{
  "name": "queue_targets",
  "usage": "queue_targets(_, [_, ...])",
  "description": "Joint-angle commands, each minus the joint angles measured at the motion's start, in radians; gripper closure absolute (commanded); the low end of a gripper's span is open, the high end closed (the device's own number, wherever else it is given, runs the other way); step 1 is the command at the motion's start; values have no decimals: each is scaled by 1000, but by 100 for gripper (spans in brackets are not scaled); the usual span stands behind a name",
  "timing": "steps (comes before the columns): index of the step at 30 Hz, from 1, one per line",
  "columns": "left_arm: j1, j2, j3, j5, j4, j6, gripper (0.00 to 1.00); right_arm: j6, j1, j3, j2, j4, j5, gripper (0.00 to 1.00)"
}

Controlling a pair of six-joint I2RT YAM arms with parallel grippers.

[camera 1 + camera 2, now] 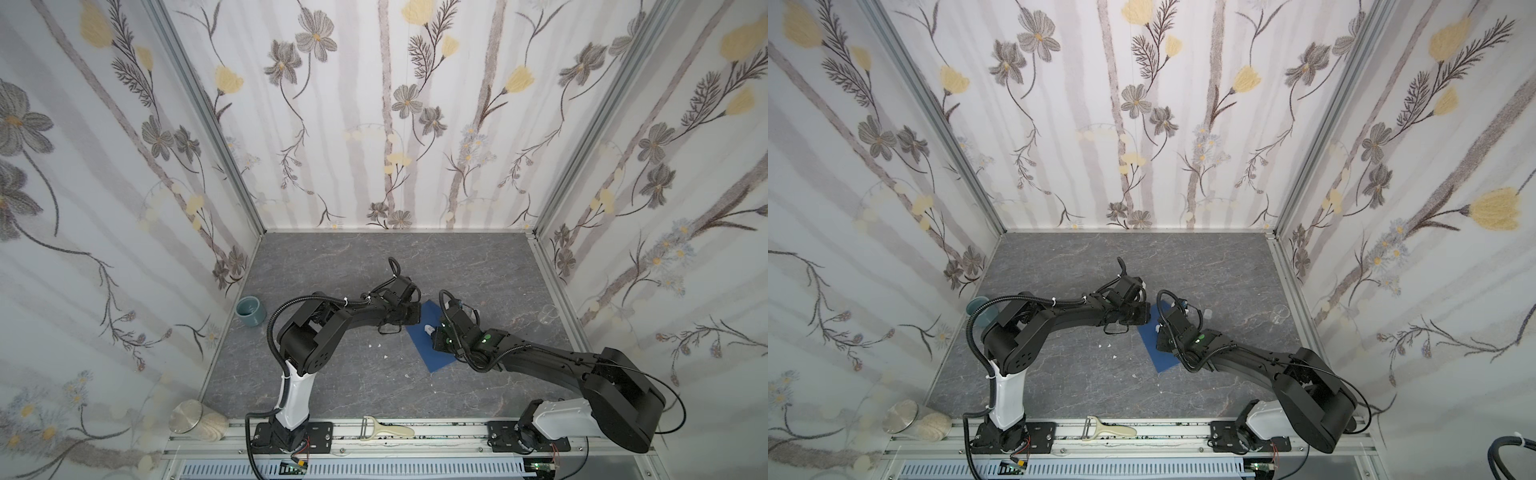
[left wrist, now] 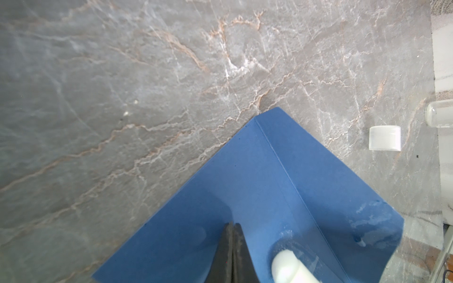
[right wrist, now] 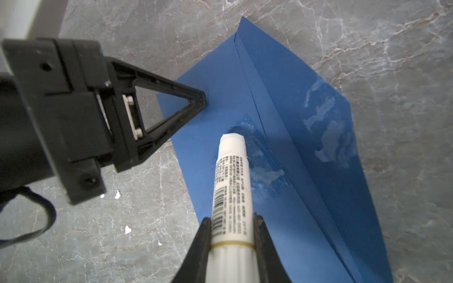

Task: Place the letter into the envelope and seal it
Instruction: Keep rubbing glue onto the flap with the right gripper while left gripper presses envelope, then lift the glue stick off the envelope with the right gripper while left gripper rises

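The dark blue envelope [image 1: 430, 353] [image 1: 1160, 353] lies flat on the grey marbled table, its pointed flap [image 3: 326, 127] folded open and smeared with pale glue. My left gripper [image 2: 232, 224] [image 3: 202, 98] is shut and empty, its tips resting on the envelope's body [image 2: 196, 220] near one edge. My right gripper [image 3: 231, 218] [image 1: 434, 334] is shut on a white glue stick [image 3: 231, 183] [image 2: 286, 267]. The stick's tip touches the envelope beside the flap's fold. The letter is out of view.
A white ribbed cap [image 2: 384, 138] lies on the table beyond the flap. A clear glass cup [image 1: 548, 313] stands by the right wall and a teal cup [image 1: 250, 311] by the left. A jar [image 1: 195, 419] and a peeler [image 1: 384, 430] lie at the front rail. Small white scraps [image 1: 378, 345] dot the table.
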Motion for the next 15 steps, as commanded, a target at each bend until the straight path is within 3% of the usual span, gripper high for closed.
queue_targets(1, [0, -1, -8, -17, -32, 9, 100, -5, -4, 16, -3, 48, 5, 100])
queue_targets(15, [22, 37, 90, 25, -25, 122, 100, 40, -4, -15, -321, -105, 67, 100])
